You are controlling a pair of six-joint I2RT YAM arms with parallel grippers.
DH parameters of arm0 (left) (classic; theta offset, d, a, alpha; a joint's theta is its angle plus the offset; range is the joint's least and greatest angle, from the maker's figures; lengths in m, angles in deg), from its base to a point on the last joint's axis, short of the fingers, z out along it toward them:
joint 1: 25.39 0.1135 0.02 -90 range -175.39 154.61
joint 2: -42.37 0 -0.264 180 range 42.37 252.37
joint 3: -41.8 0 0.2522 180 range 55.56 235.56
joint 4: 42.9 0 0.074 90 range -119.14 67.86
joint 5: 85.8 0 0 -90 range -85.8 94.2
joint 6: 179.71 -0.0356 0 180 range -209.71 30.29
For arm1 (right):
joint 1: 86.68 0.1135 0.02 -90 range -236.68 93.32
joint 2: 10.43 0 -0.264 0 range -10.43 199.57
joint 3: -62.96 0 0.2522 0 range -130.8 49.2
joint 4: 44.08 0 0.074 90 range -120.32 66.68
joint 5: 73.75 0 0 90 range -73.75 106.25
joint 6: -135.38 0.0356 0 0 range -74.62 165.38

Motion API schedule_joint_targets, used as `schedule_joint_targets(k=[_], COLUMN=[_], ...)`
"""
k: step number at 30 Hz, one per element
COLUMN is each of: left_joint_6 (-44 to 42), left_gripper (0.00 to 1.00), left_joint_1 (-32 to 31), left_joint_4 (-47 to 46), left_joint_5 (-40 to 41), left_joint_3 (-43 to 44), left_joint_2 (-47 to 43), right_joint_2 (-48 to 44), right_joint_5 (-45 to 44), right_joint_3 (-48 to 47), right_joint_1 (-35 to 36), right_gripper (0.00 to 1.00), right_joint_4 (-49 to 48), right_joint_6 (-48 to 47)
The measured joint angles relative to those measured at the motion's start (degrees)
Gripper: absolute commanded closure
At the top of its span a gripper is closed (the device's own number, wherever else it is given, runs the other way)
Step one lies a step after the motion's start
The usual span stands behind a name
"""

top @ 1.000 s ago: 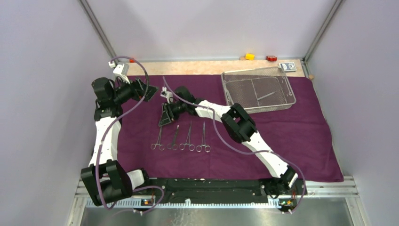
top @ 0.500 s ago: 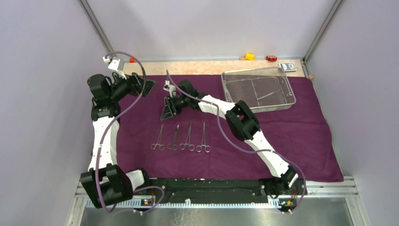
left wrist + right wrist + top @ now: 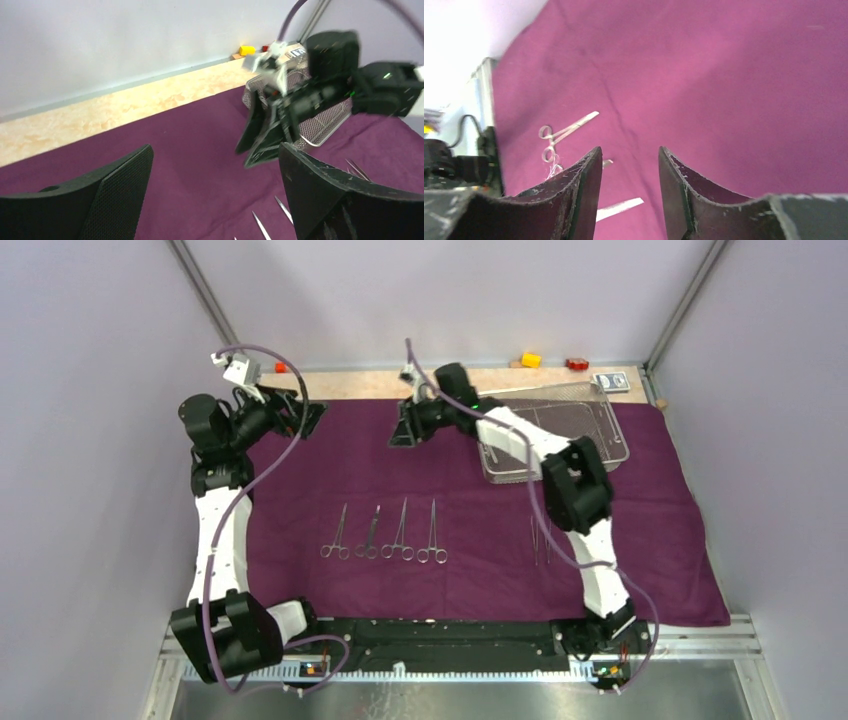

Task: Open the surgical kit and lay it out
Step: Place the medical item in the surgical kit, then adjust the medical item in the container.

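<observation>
Along the far edge of the pale bench (image 3: 350, 383): small yellow block (image 3: 530, 360), small red block (image 3: 576, 364), blue-white card packet (image 3: 611, 381). Over the bench, large dark purple cloth wrap (image 3: 300, 480), spread flat. At its far right, rectangular silver wire-mesh steel tray (image 3: 590, 425), partly hidden by the right forearm (image 3: 510, 432). Mid-cloth, four slim steel ring-handled clamps (image 3: 401, 525) in a row; thin steel tweezers (image 3: 540, 538) to their right. Just left of the tray, right pincer (image 3: 630, 150), parted and empty, well apart from the clamps. Near the cloth's far left corner, left pincer (image 3: 215, 150), spread wide, empty. Right arm reaching far forward.
</observation>
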Motion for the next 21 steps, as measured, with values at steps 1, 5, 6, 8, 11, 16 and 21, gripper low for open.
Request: schedule_joint_targets(k=[1,5,6,8,11,16,21], left_joint_6=[-0.26,-1.81,-2.19,-3.15,-5.31,-9.57,-9.7], left_gripper=[0.01,0.01,0.01,0.01,0.01,0.01,0.01], left_joint_1=[-0.07,-0.76,-1.01,-1.97,-4.57,-11.02,-13.29], left_joint_4=[-1.09,-3.28,-3.67,-4.17,-3.61,-0.98,-0.42], left_joint_5=[-0.61,-2.25,-2.54,-2.78,-2.08,1.7,3.19], left_joint_3=[-0.2,-1.05,-1.09,-1.09,-1.07,-0.7,1.81], left_joint_2=[0.0,0.39,0.76,2.14,4.68,9.31,14.6], right_joint_2=[-3.02,-13.7,-15.87,-19.32,-22.8,-25.24,-25.09], right_joint_5=[-1.29,-6.56,-8.24,-11.37,-15.02,-18.86,-22.32], right_joint_3=[2.64,10.36,11.56,13.0,14.21,15.78,16.57], right_joint_1=[-1.27,-6.19,-7.5,-9.7,-12.85,-18.18,-21.9], right_gripper=[0.54,0.53,0.53,0.53,0.53,0.52,0.53], right_joint_4=[0.37,2.16,2.8,3.96,5.92,9.49,14.16], right_joint_6=[-2.16,-9.81,-11.58,-14.56,-17.88,-22.51,-26.97])
